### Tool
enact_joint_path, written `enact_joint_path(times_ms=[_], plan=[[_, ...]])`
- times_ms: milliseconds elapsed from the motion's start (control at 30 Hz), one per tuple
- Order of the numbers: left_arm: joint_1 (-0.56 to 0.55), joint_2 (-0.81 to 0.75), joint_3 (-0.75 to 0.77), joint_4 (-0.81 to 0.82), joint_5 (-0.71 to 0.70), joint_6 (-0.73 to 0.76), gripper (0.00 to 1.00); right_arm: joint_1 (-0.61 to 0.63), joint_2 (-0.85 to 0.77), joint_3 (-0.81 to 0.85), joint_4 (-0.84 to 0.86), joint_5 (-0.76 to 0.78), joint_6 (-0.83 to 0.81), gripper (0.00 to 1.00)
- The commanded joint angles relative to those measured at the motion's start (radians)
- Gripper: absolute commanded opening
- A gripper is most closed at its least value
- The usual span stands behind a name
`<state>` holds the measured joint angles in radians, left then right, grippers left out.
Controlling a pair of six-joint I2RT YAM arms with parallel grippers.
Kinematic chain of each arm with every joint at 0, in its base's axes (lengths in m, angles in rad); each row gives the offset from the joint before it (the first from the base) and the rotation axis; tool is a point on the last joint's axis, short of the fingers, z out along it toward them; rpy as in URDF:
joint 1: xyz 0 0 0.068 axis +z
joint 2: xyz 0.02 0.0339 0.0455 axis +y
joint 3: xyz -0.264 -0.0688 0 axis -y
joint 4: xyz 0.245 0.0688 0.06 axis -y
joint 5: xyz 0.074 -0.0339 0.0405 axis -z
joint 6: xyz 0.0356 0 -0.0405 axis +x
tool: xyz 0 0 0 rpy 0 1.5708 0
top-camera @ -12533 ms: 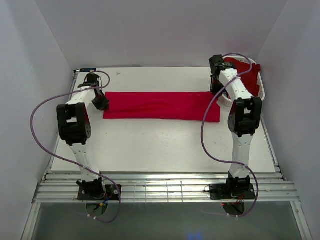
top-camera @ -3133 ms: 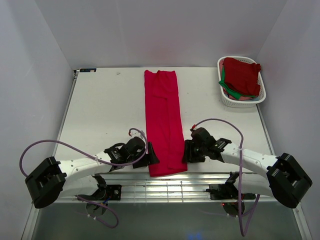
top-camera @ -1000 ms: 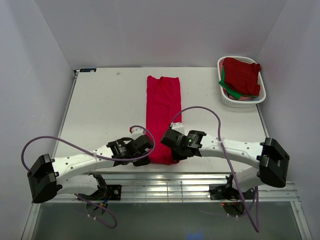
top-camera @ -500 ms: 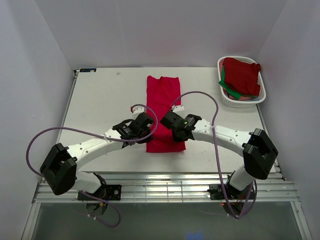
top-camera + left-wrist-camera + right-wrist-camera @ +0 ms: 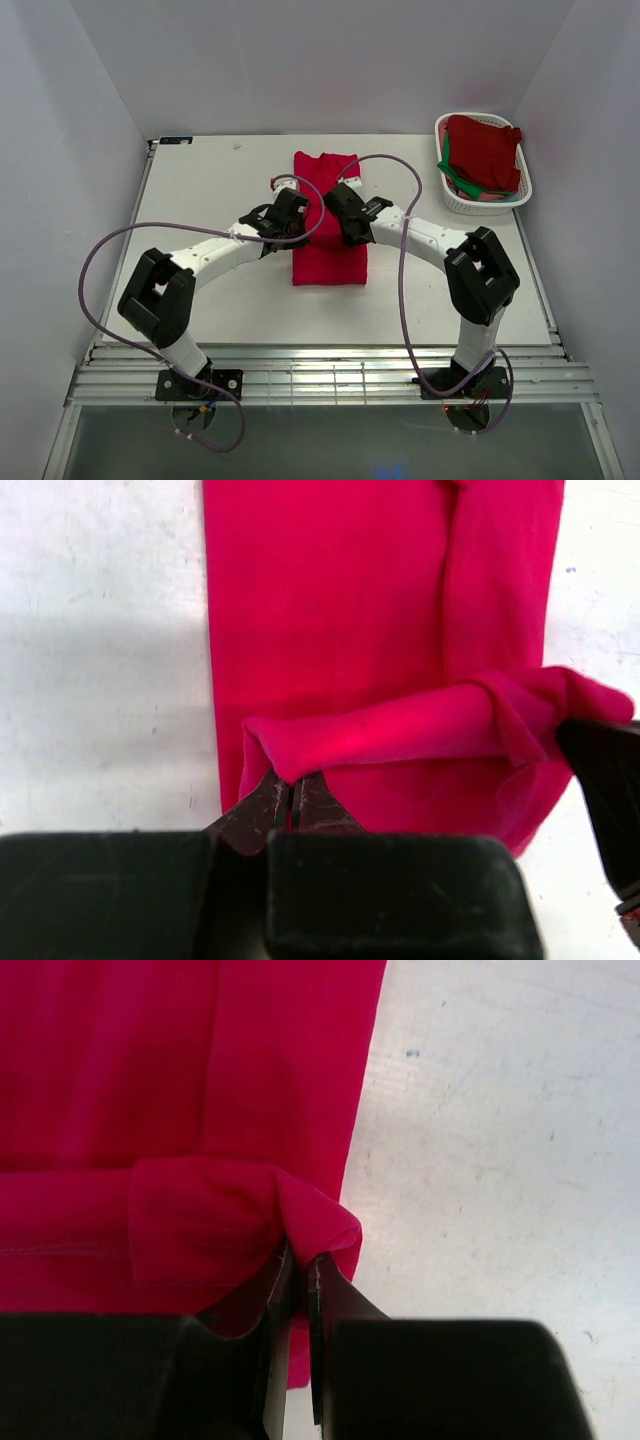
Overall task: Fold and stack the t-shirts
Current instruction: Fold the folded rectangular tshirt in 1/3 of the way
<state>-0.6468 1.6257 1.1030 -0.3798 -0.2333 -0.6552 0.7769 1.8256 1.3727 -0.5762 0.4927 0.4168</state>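
The crimson cloth t-shirt (image 5: 328, 262), folded into a long narrow strip, lies at the centre of the white table (image 5: 200, 200), with its long axis running from 12 to 6 o'clock. Its 6 o'clock end is lifted and doubled over toward 12 o'clock. My left gripper (image 5: 290, 802) is clamped tight on the raised hem's 9 o'clock corner. My right gripper (image 5: 298, 1265) is clamped tight on its 3 o'clock corner. The lifted fold spans between both grips, above the flat layer. At 2 o'clock from the strip, well apart, the white slotted plastic basket (image 5: 450, 203) holds a dark red t-shirt (image 5: 485, 148) lying over a green t-shirt (image 5: 450, 170).
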Motion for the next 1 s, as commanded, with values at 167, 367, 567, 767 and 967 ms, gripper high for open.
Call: enact_joint_path(times_ms=[167,367,567,767,967], plan=[[0.068,0.086,0.101,0.028,0.015,0.086,0.00,-0.079,0.138,0.184,0.050,-0.022,-0.125,0.08],[0.104,0.141,0.126,0.056,0.040,0.103,0.00,-0.103,0.204,0.259,0.050,-0.036,-0.159,0.08],[0.118,0.223,0.205,0.053,0.020,0.120,0.14,-0.125,0.253,0.302,0.052,-0.005,-0.171,0.31],[0.119,0.157,0.388,0.012,-0.193,0.135,0.67,-0.140,0.193,0.463,0.079,0.098,-0.252,0.56],[0.115,0.008,0.373,0.016,-0.178,0.097,0.68,-0.140,-0.012,0.335,0.216,0.009,-0.276,0.59]])
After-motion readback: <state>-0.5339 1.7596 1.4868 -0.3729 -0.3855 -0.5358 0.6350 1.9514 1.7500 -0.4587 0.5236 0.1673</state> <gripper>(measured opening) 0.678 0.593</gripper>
